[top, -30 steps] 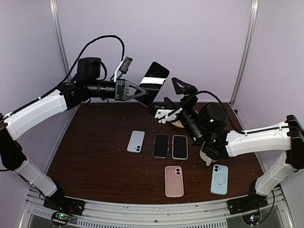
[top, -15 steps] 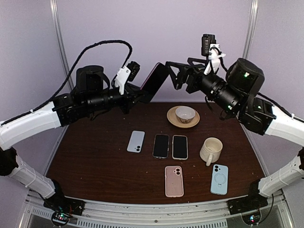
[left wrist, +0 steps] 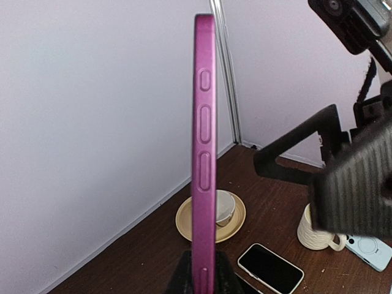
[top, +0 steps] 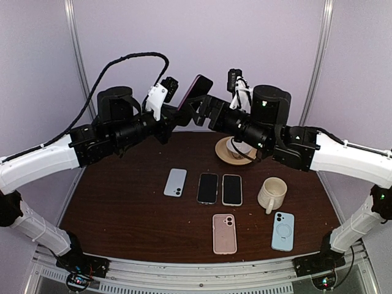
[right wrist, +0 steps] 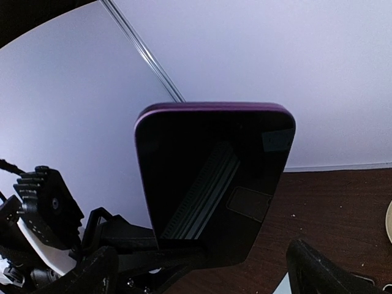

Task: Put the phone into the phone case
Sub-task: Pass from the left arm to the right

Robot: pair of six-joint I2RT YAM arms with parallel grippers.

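Observation:
A phone in a magenta case is held up in the air above the far side of the table. My left gripper is shut on its lower end. In the left wrist view the phone stands edge-on, rising from my left gripper. My right gripper is open, right beside the phone's lower part. In the right wrist view the phone's black screen faces the camera, and my right gripper has one finger on each side below the phone, not touching it.
On the table lie a light-blue case, two screen-up phones, a pink case and a blue case with a ring. A cream mug and a bowl on a saucer stand at the right.
My right arm swung further up, then down and left until its open gripper sits beside the raised phone. My left arm turned the phone but kept it raised.

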